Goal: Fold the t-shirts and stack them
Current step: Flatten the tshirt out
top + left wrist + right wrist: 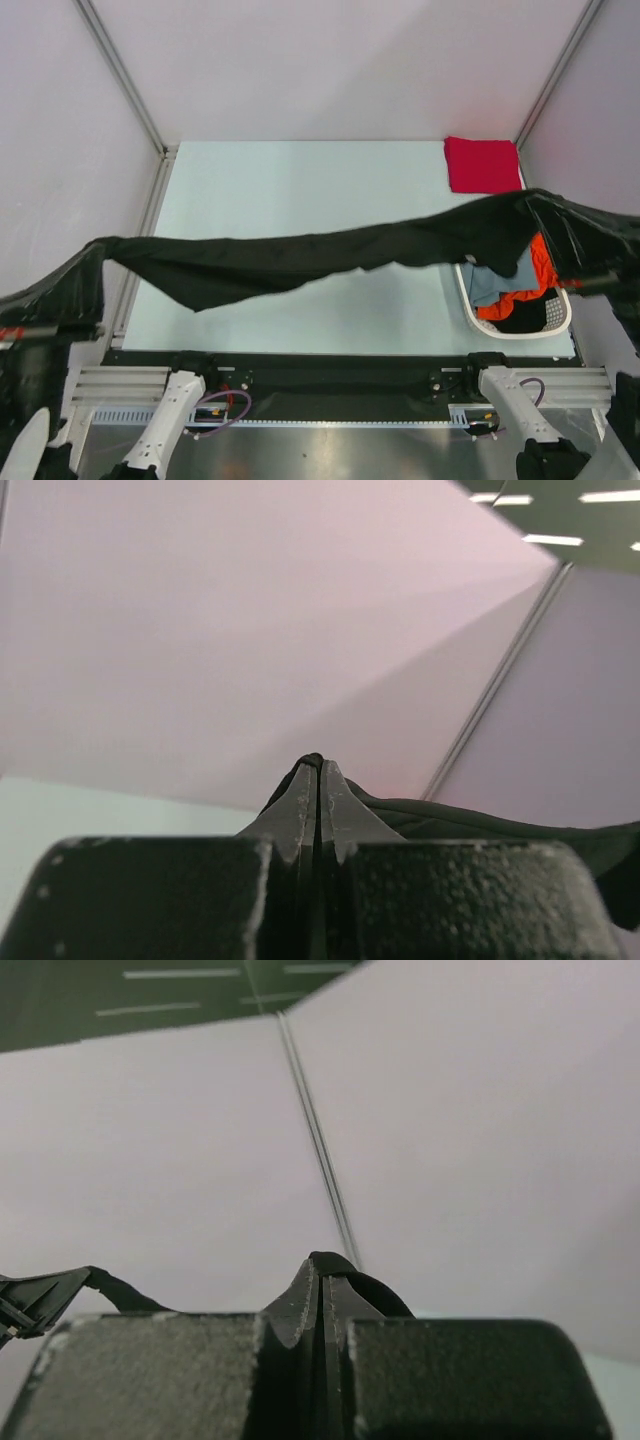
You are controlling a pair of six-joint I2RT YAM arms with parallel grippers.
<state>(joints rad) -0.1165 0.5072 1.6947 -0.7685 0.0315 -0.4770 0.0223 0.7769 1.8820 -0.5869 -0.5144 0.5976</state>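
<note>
A large black t-shirt (300, 258) hangs stretched in the air across the table, sagging at the middle left. My left gripper (97, 252) is shut on its left end at the far left. My right gripper (532, 203) is shut on its right end above the basket. In the left wrist view the gripper (318, 768) pinches black cloth (470, 820). In the right wrist view the gripper (325, 1268) pinches a black fold (375, 1290). A folded red t-shirt (482, 163) lies at the table's back right corner. Orange (541, 262) and grey-blue (490, 285) tees lie in the basket.
The white perforated basket (520, 336) stands at the table's right front, under the black shirt's right end. Pale booth walls with metal corner posts (125, 75) close in the table (300, 190) on three sides.
</note>
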